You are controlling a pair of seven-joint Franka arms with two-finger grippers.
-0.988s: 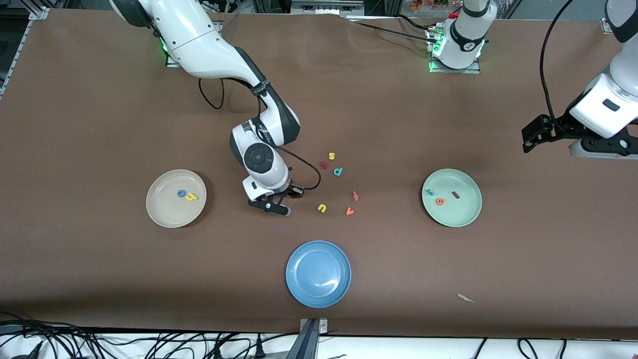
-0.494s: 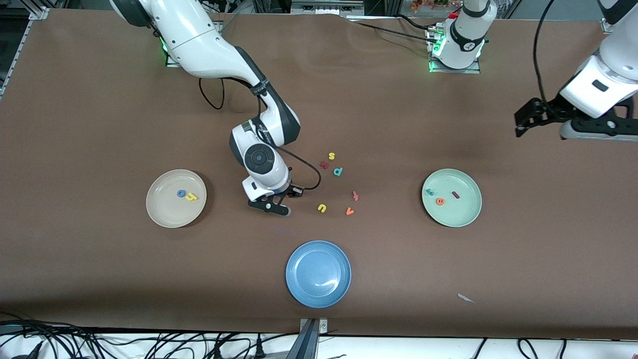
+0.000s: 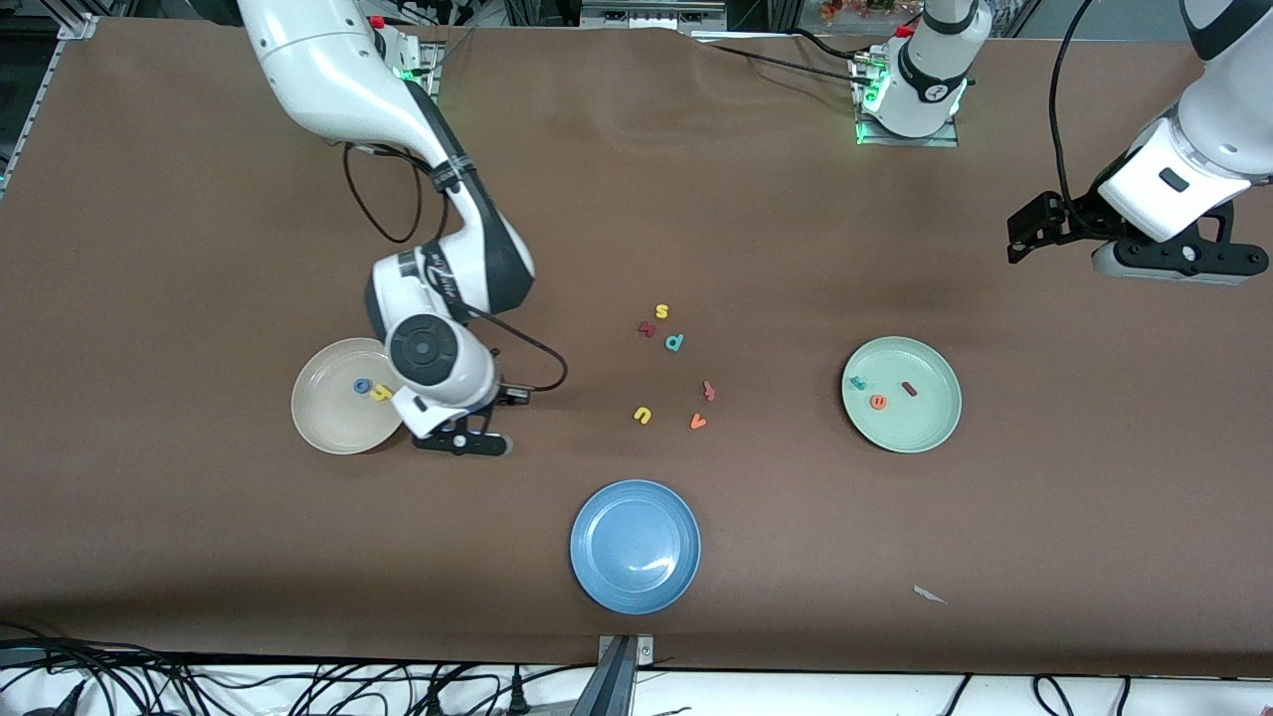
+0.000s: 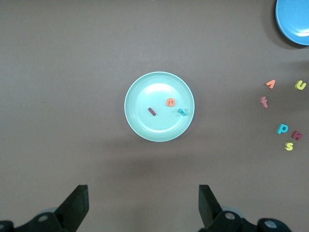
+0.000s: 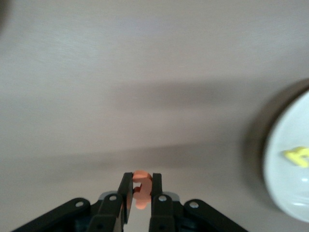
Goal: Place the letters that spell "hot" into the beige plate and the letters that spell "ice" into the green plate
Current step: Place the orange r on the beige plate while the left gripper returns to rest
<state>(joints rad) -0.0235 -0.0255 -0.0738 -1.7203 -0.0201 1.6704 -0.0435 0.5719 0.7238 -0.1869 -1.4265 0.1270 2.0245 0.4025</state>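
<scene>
Right gripper (image 3: 463,444) carries a small orange letter (image 5: 140,189) just beside the beige plate (image 3: 320,428).
The letter's shape is mostly hidden between the closed fingers. The left gripper (image 4: 143,210) hangs wide open and empty over bare table near the green plate (image 4: 140,128).

loose foam letters on table: s (image 3: 661,311), u (image 3: 642,415), v (image 3: 698,422)
</scene>
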